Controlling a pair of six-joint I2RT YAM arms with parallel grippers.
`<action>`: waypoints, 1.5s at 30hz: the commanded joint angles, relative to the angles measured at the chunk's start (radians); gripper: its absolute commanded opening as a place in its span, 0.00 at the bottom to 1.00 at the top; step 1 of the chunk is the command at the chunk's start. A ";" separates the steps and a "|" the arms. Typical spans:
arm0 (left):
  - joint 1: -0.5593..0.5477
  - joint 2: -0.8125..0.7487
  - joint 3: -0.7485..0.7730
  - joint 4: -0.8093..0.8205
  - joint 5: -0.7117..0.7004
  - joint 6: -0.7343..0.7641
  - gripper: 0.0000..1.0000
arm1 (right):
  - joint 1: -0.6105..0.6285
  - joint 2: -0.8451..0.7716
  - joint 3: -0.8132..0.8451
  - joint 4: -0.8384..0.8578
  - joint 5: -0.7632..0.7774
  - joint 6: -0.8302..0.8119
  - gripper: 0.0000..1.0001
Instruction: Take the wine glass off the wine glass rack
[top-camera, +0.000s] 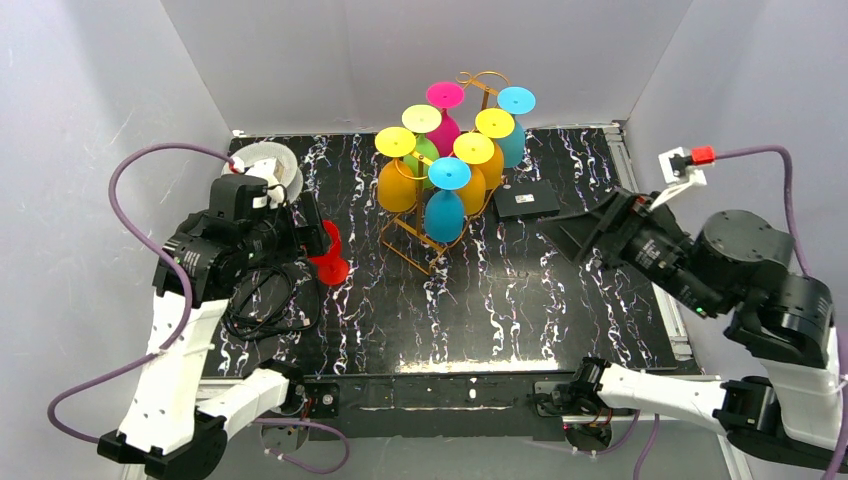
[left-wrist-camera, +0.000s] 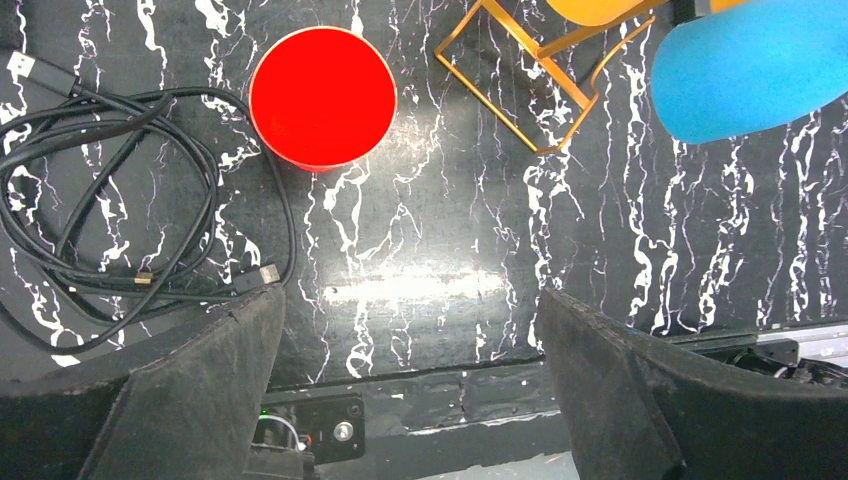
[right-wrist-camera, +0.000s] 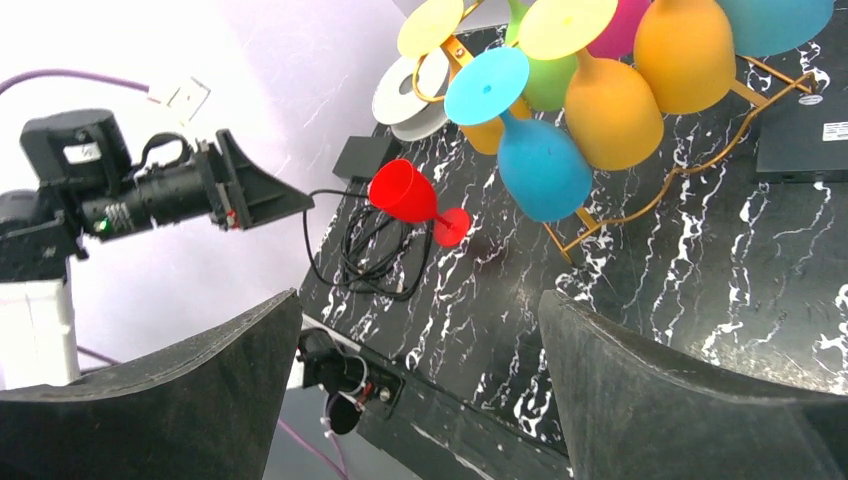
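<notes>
The golden wire wine glass rack (top-camera: 420, 245) stands at the back middle of the black marbled table (top-camera: 500, 310). Several coloured glasses hang upside down on it, among them a blue one (top-camera: 444, 212) at the front. A red wine glass (top-camera: 329, 252) stands upright on the table left of the rack, apart from it. My left gripper (top-camera: 308, 228) is open just left of the red glass and holds nothing. From the left wrist, the red glass rim (left-wrist-camera: 322, 97) and the rack base (left-wrist-camera: 530, 90) lie ahead of the left gripper (left-wrist-camera: 412, 335). My right gripper (top-camera: 565, 235), also (right-wrist-camera: 420, 345), is open and empty, right of the rack.
A coiled black cable (top-camera: 262, 300) lies on the table under the left arm. A white roll (top-camera: 272, 165) sits at the back left corner. A flat black box (top-camera: 527, 200) lies right of the rack. White walls close in the back and both sides.
</notes>
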 joint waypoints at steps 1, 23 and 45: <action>-0.003 -0.007 0.059 -0.106 -0.016 -0.045 0.98 | 0.002 0.063 -0.006 0.145 0.054 0.047 0.95; -0.003 0.030 0.228 -0.185 0.090 -0.084 0.98 | -0.612 0.281 -0.064 0.288 -0.719 0.325 0.83; -0.003 0.012 0.192 -0.033 0.146 -0.153 0.98 | -0.723 0.269 -0.397 0.659 -0.864 0.387 0.63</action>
